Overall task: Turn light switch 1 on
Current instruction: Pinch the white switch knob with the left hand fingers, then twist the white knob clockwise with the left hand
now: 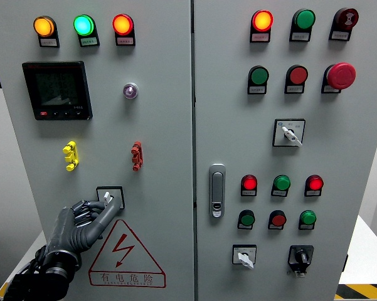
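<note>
One hand, the left hand, reaches up from the lower left of the frame, its fingers closed around the knob of the rotary switch low on the left cabinet door. Turning step looks underway; next calls for a firm twist.

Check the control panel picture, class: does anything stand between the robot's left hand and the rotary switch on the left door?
Nothing visible does. The left hand is already at the rotary switch, its fingertips on the switch's handle above the warning triangle.
</note>
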